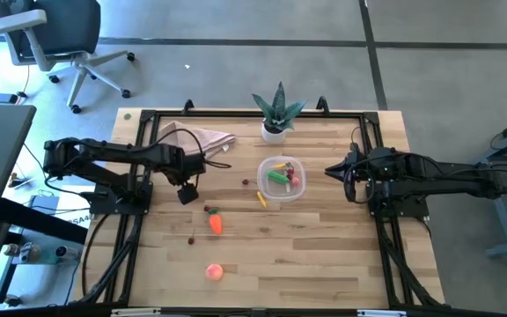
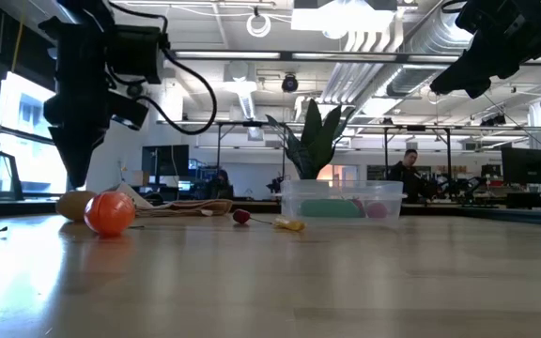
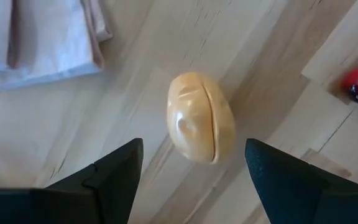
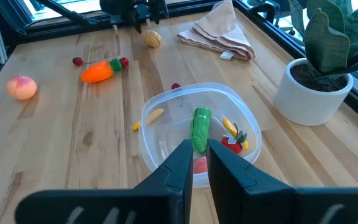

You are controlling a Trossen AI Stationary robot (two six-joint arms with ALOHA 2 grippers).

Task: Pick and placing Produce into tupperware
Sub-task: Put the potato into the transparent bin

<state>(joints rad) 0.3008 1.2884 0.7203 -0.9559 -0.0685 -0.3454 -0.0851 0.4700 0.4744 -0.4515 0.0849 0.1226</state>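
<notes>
The left gripper [image 3: 191, 171] hangs over a pale tan, potato-like piece of produce [image 3: 201, 117], its 2 fingers spread wide with the piece lying on the table between and ahead of them, touching neither; that stance suits a descent to straddle the piece before closing. The piece lies just beside a crumpled cloth [image 1: 196, 138] on the left half of the table [image 1: 324, 255]. The tupperware [image 1: 281, 179] sits near the table's middle, in front of a potted plant [image 1: 276, 113], and already holds a green pod [image 4: 200, 128] along with yellow and red bits, so the job looks partly done. Loose produce remains outside: an orange carrot [image 1: 216, 224] near the middle-left, a peach [image 1: 214, 272] toward the near edge, a yellow strip [image 1: 261, 199] just beside the container, and tiny red pieces. The right gripper [image 4: 196, 163] waits off to the right of the container, fingers pressed nearly together and holding nothing, likely parked to keep clear of the left arm's reach.
</notes>
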